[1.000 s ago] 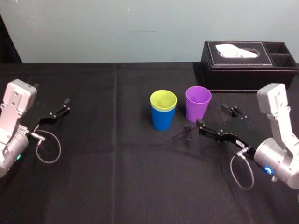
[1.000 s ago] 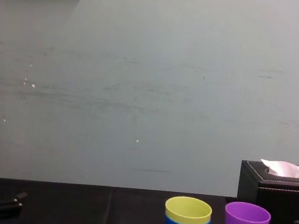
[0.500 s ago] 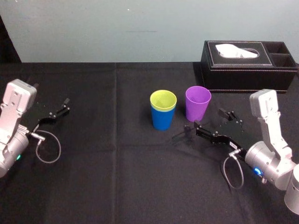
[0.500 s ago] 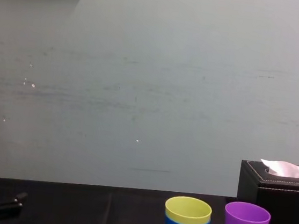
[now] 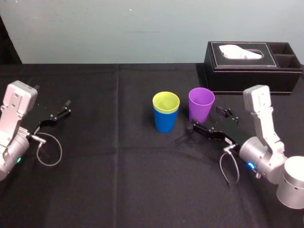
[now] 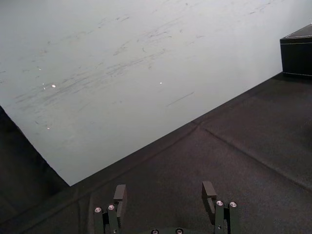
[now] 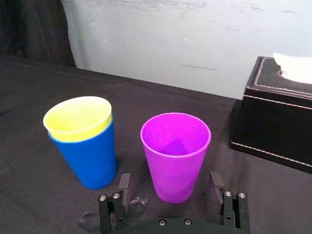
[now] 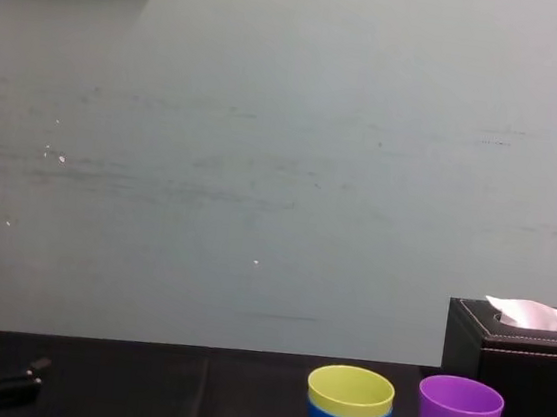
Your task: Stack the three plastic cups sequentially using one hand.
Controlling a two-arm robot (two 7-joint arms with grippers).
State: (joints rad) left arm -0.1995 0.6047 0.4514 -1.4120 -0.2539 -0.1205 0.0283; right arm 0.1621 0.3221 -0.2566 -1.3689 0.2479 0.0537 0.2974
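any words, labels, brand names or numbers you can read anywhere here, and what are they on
No readable text in any view.
Yellow-green cup, blue cup, purple cup: plain, no print.
Black tissue box: stitched edge, no lettering visible.
Right gripper, open just short of the purple cup, and left gripper, open and idle at the left: no legible marks.

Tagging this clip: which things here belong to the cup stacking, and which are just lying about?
Job: yellow-green cup nested in blue cup; purple cup; right gripper, open, at the purple cup.
Lying about: tissue box; left gripper, parked, open, far left.
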